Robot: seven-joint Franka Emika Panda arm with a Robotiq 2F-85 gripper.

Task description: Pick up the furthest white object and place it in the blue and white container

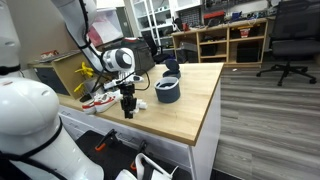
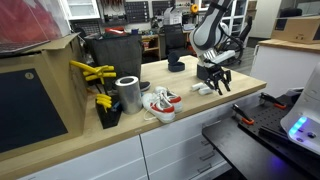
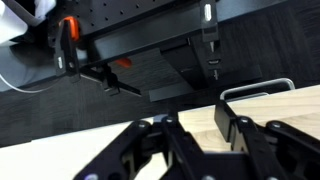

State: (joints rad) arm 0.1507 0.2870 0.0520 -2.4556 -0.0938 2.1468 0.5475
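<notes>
The blue and white container (image 1: pixel 168 91) is a short dark tub (image 2: pixel 176 66) with a pale rim on the wooden table; it also shows in an exterior view. A small white object (image 1: pixel 141 102) lies on the table just beside my gripper, between it and the tub, and shows in an exterior view (image 2: pixel 202 89). My gripper (image 1: pixel 128 108) points down close over the table near its edge (image 2: pixel 216 82). In the wrist view the fingers (image 3: pixel 190 135) are open with bare wood between them and nothing held. The white object and tub are out of the wrist view.
A red-and-white shoe pair (image 2: pixel 160 103), a metal can (image 2: pixel 128 94) and yellow clamps (image 2: pixel 95 72) stand along the table (image 1: pixel 190 110). A cardboard box (image 2: pixel 40 90) is at the end. Office chairs and shelves stand beyond.
</notes>
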